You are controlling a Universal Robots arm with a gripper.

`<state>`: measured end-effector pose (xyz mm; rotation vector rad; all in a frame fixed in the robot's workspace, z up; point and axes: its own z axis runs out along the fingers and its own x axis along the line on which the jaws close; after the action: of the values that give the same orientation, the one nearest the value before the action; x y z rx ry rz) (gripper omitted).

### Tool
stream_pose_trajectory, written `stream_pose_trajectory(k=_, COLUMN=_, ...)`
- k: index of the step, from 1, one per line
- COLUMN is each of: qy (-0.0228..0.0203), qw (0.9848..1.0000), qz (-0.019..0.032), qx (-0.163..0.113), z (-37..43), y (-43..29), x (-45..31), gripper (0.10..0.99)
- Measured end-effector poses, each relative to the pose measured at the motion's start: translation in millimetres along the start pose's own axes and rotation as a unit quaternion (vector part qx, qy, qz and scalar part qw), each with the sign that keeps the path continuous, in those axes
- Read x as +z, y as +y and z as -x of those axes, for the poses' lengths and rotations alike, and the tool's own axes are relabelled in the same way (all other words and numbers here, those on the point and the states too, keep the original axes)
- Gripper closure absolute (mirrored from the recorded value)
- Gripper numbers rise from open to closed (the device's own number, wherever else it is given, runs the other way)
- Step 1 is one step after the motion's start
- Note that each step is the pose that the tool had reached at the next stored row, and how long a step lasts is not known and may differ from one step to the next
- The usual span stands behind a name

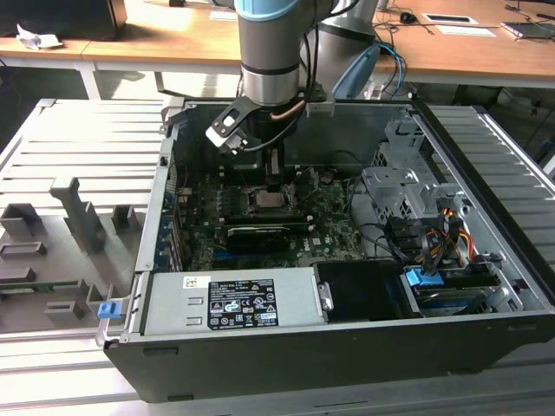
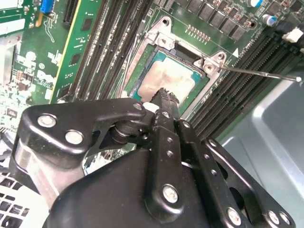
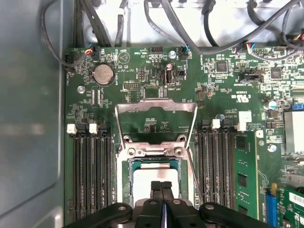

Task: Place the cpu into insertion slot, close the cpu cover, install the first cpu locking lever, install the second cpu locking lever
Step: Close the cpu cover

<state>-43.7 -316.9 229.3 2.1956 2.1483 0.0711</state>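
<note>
We see bright, even room light from overhead in the exterior view. The pale grey table (image 1: 78, 139) looks nearly washed out toward the exterior view's left. The inside of the open computer case (image 1: 347, 364) lies dimmer, and the arm (image 1: 273, 52) casts a shadow over the motherboard (image 1: 334, 225). In the second wrist view, a whitish glare sits on the cpu (image 2: 173, 78) and small highlights dot the black fingers (image 2: 166, 107). In the first wrist view the motherboard is evenly lit, the cpu cover (image 3: 156, 105) glints, and the grey case wall (image 3: 28, 118) carries hazy, blurred reflections.
</note>
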Motion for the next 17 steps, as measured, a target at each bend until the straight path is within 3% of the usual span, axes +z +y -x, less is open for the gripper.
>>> stream_pose_trajectory(k=2, qy=0.0, qw=1.0, qz=0.0, qx=0.0, z=0.0, y=0.3, x=-2.8, gripper=0.98)
stream_pose_trajectory(k=17, qy=0.0, qw=1.0, qz=0.0, qx=0.0, z=-0.1, y=5.9, x=-3.2, gripper=0.98)
